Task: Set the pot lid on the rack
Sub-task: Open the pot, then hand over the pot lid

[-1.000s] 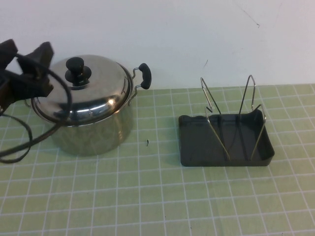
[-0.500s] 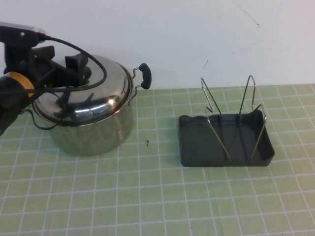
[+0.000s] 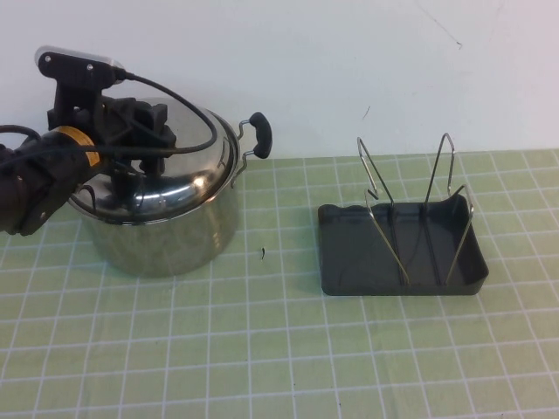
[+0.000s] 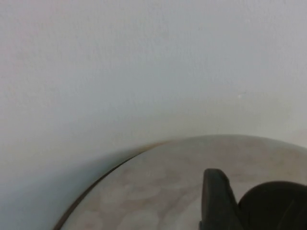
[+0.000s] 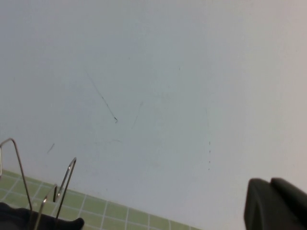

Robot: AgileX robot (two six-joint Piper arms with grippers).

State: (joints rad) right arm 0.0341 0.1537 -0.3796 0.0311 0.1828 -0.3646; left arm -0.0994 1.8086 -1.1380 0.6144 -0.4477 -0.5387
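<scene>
Reaching in from the left, the left gripper (image 3: 140, 122) had moved over the pot lid (image 3: 179, 175), fingers apart around its knob (image 4: 273, 203). The lid remained on the pot (image 3: 166, 231), far from the rack (image 3: 406, 223). The right gripper (image 5: 276, 203) stayed parked; its state unclear.

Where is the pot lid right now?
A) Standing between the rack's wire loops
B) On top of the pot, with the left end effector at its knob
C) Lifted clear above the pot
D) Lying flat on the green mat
B: the pot lid sits on the pot, the left end effector is at its centre, and the rack holds nothing; the right end effector shows only at its wrist view's edge.
</scene>
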